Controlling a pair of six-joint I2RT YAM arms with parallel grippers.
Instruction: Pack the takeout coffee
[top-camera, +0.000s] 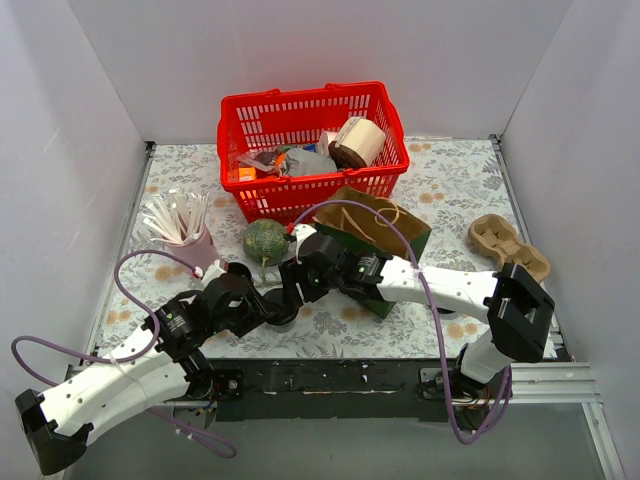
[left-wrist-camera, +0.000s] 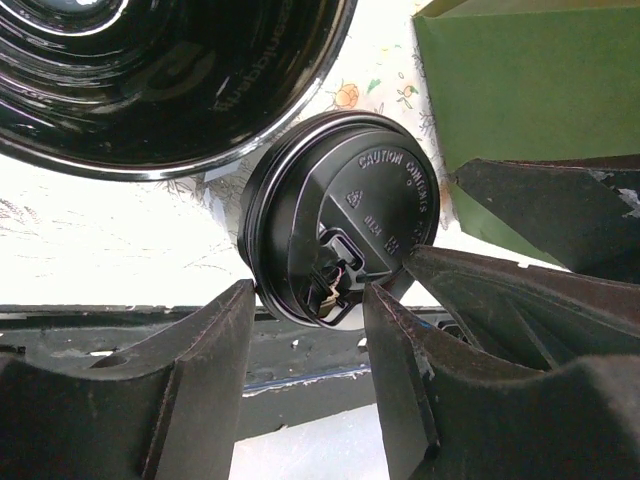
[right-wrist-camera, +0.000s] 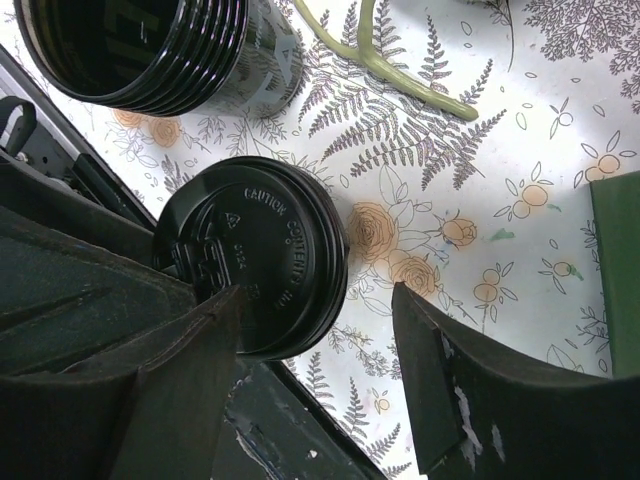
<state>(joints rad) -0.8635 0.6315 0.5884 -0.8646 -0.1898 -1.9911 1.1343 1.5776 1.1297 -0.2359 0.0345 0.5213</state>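
The cup (right-wrist-camera: 150, 50) stands upright on the surface (right-wrist-camera: 480, 150), mouth covered by a lid. Its sip lid (right-wrist-camera: 250, 255) lies flat, lettering up, on top of the cup. The lid is round, so it offers only a rim to grip, not a long axis. The left claw (left-wrist-camera: 310, 292) is partly spread, pinches nothing, and meets the lid's edge on one side. The right claw (right-wrist-camera: 320, 300) is spread wide on that same side, with one finger over the rim. I judge both claws equally near, and the lid only needs pressing down on the cup.

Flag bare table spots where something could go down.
Bare cloth left of the red basket, behind the straw cup; also right of the basket, behind the cup tray. Crowded centre-front: melon, green bag, black lids.
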